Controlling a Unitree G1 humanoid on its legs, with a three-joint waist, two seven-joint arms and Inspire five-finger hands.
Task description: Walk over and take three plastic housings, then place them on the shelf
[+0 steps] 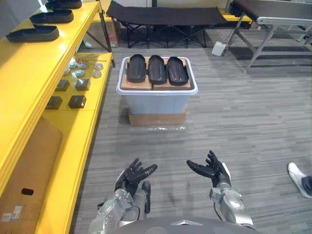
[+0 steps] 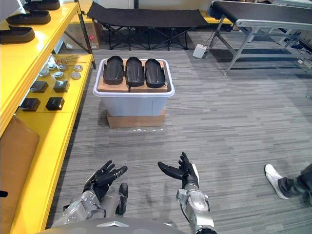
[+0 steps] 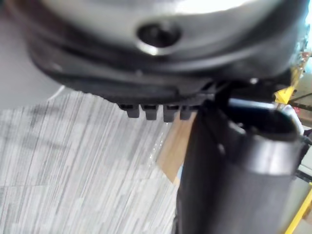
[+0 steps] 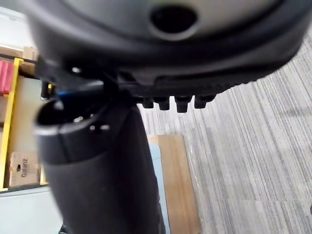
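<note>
Three plastic housings lie side by side atop the white bin. Left robot hand and right robot hand hang released, empty, well short. Approach step judged in hand; next, walk closer before grasping.

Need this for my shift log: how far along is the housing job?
Barely started. Done: nothing clearly; similar black parts lie on the shelf, origin unclear. In hand: nothing; the left hand and right hand are open and empty over the floor, short of the bin. Left: walk up, take the three housings lying atop the bin, and shelve them.
</note>
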